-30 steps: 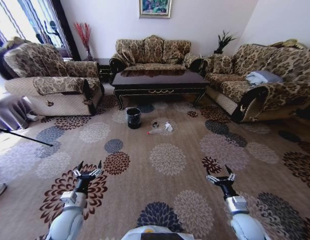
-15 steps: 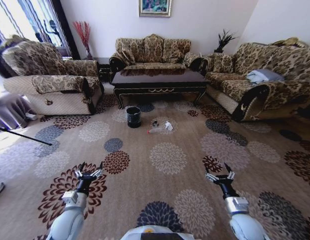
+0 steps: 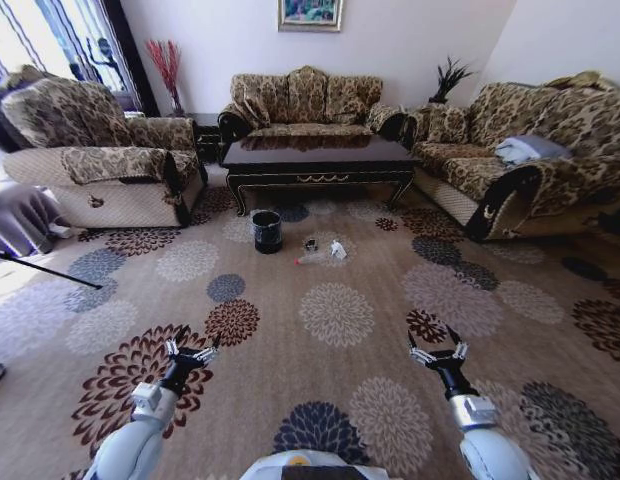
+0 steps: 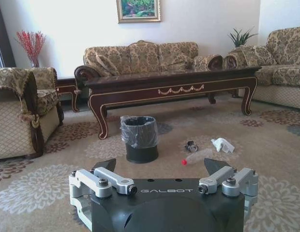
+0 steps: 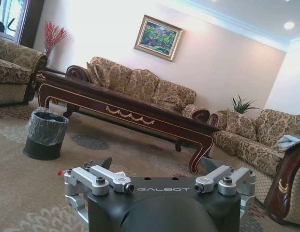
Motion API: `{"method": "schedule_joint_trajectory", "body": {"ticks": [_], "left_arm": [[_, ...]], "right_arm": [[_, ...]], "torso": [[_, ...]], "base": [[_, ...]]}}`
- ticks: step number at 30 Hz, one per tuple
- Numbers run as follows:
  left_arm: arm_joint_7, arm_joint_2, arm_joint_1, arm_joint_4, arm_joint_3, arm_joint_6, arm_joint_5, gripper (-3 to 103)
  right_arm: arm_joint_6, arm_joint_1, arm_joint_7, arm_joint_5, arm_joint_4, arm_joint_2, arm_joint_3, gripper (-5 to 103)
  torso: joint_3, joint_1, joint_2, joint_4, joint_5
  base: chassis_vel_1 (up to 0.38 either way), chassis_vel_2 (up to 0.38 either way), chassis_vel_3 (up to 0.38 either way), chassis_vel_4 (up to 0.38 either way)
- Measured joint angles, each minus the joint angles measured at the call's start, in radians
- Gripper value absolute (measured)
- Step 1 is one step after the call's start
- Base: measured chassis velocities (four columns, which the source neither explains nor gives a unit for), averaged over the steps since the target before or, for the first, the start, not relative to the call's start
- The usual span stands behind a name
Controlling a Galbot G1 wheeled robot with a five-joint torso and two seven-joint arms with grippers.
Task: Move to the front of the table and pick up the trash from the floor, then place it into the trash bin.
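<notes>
Since the earlier frames, the whole head view has been shifted slightly, so the camera has been carried forward a little, and the left gripper is now seen a touch farther inward and lower in that view. Both arms are held low over the flower-patterned carpet, well short of the litter. The left gripper's jaws are spread wide and nothing is held between them, as is confirmed in the left wrist view. The right gripper is held likewise, jaws wide apart and empty, as seen in the right wrist view.

Farther ahead, the trash is seen lying on the carpet in front of the table: a clear bottle with a red cap, a crumpled white paper piece just beside it, and a small dark-and-silver item near both. The trash bin, lined with a clear plastic bag, is stood upright on the carpet just to the left of the litter. Behind them the table is placed, ringed by patterned sofas.
</notes>
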Motion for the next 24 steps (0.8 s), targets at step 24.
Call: {"method": "schedule_joint_trajectory", "body": {"ticks": [24], "left_arm": [[-0.012, -0.034, 0.016, 0.003, -0.013, 0.001, 0.005, 100]], "right_arm": [[0.047, 0.001, -0.054, 0.036, -0.012, 0.005, -0.002, 100]], "torso": [[-0.063, -0.036, -0.099, -0.0001, 0.0]], "base": [[0.0, 0.0, 0.0, 0.0]]}}
